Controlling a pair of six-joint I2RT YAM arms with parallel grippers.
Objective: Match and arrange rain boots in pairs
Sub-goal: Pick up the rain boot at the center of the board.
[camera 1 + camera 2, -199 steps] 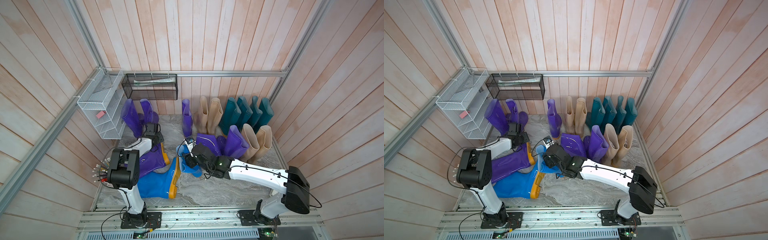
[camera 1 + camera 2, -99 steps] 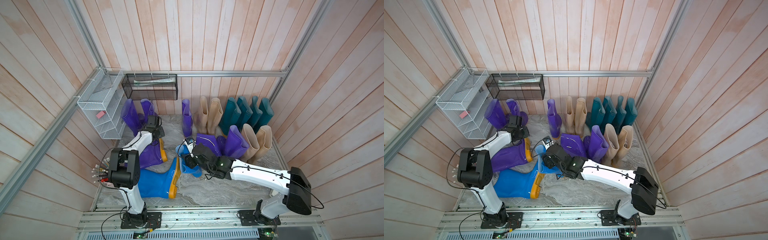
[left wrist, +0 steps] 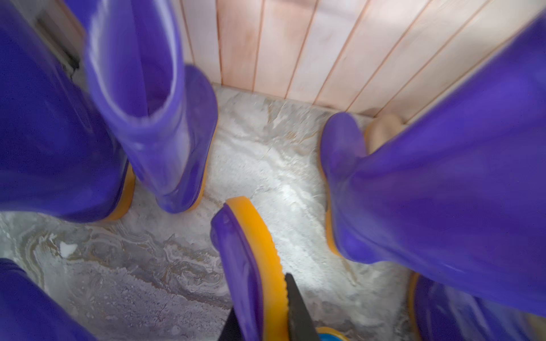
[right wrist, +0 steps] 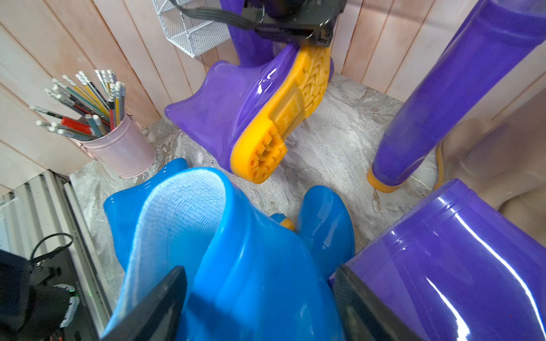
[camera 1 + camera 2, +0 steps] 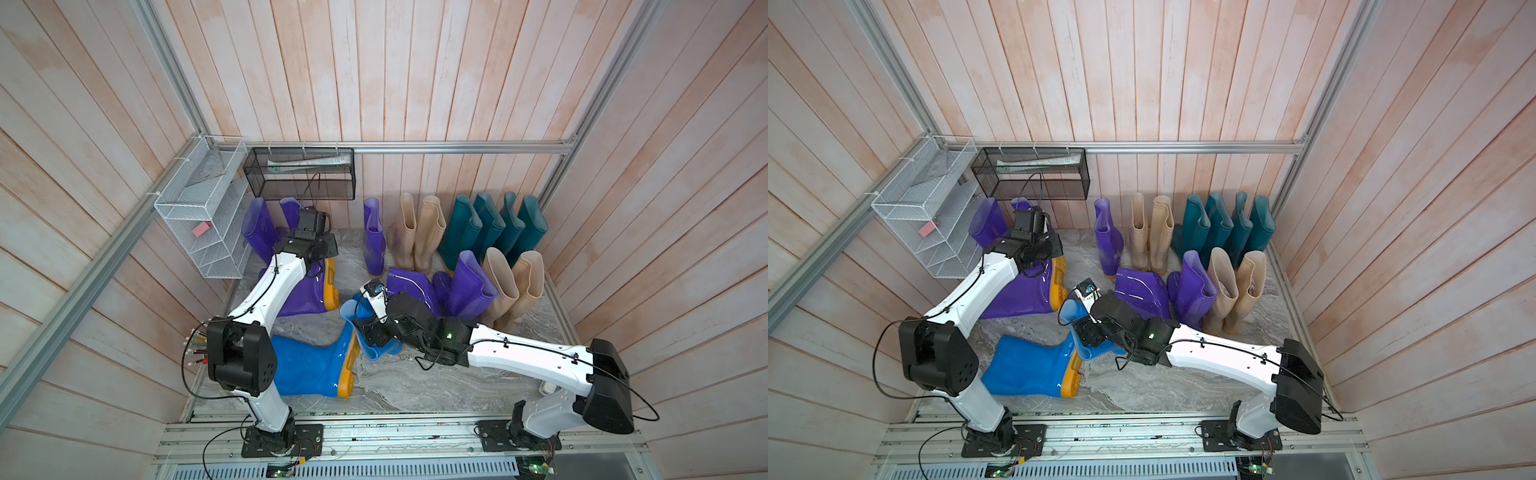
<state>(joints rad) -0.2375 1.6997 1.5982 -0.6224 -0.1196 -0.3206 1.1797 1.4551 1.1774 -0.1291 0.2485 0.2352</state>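
Once counted: six glossy purple rubber boots (image 5: 374,241), four beige (image 5: 428,232), four teal (image 5: 490,228), two blue (image 5: 307,370). Gripped by left end effector (image 3: 263,307) and dragged up-frame: toppled purple boot (image 5: 311,291), centre-left. Straddled by parted right end effector (image 4: 258,274): blue shaft (image 4: 266,236).

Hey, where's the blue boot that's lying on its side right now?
In a top view the fallen blue boot lies at the front left of the floor, beside the left arm, its orange sole next to the other blue boot.

Two white-shelled arms (image 5: 274,286) with black joints (image 5: 245,357), thin black cables (image 5: 540,348), bolted black bases (image 5: 282,441).
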